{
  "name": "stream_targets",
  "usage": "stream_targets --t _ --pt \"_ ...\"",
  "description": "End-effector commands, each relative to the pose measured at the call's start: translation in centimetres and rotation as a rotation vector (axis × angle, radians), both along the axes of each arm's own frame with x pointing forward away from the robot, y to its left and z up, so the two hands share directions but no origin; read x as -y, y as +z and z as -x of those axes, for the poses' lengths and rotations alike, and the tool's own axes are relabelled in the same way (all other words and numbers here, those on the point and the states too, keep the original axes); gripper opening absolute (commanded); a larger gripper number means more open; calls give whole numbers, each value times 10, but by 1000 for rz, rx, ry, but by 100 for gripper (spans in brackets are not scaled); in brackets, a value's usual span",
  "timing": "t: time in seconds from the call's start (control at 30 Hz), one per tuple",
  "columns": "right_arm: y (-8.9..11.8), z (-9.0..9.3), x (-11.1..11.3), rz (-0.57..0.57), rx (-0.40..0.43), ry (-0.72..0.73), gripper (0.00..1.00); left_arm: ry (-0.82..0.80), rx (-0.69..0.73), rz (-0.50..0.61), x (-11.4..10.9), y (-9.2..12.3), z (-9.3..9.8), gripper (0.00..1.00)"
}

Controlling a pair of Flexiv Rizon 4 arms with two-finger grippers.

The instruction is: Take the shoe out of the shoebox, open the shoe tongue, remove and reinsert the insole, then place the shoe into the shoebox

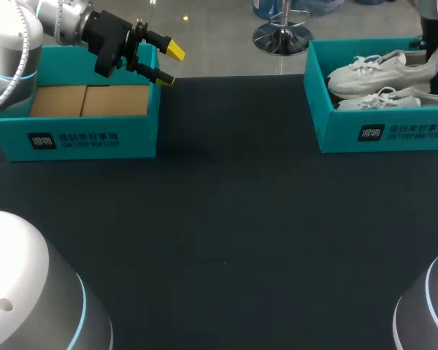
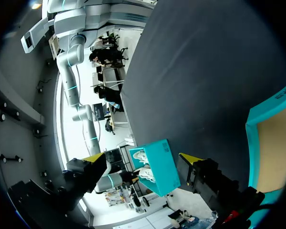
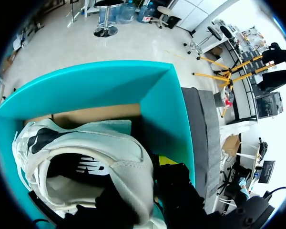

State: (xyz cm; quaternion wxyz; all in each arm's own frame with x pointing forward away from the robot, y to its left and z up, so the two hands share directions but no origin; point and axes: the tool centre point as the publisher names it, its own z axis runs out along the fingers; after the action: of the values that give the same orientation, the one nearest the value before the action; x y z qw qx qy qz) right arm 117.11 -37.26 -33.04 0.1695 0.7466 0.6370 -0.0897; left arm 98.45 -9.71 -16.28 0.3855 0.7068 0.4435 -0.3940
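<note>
A dark, matte table top point(image 1: 226, 233) fills the foreground.

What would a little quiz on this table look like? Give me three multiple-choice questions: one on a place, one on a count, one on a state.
1. There is a left teal box and a right teal box. Where are the white shoes?
A both in the left one
B both in the right one
C one in each

2. How many shoes show in the head view?
A one
B three
C two

3. How do the fingers of the left gripper stand?
A open, nothing between them
B shut on a shoe
C shut on an insole

Answers:
1 B: the left box shows only bare cardboard.
2 C: two lie side by side.
3 A: the yellow tips stand apart above that box's corner.
</note>
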Motion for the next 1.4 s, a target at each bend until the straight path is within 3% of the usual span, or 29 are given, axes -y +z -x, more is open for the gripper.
stream_targets --t 0.03,0.53,0.6,0.8,1.1,1.4 --pt "-9 -7 1 -6 -12 -7 0 -2 1 -2 0 0 0 100" --pt "-27 -4 5 -10 -52 -29 0 -2 1 -2 0 0 0 100" --pt "-26 -5 7 -15 -50 -38 38 -2 1 -2 0 0 0 100" --pt "-12 -3 5 -13 -31 -39 98 -2 1 -2 0 0 0 100" --pt "23 5 -10 -79 22 -34 100 -2 1 -2 0 0 0 100" --pt "56 27 -36 -165 65 -12 100 -2 1 -2 0 0 0 100"
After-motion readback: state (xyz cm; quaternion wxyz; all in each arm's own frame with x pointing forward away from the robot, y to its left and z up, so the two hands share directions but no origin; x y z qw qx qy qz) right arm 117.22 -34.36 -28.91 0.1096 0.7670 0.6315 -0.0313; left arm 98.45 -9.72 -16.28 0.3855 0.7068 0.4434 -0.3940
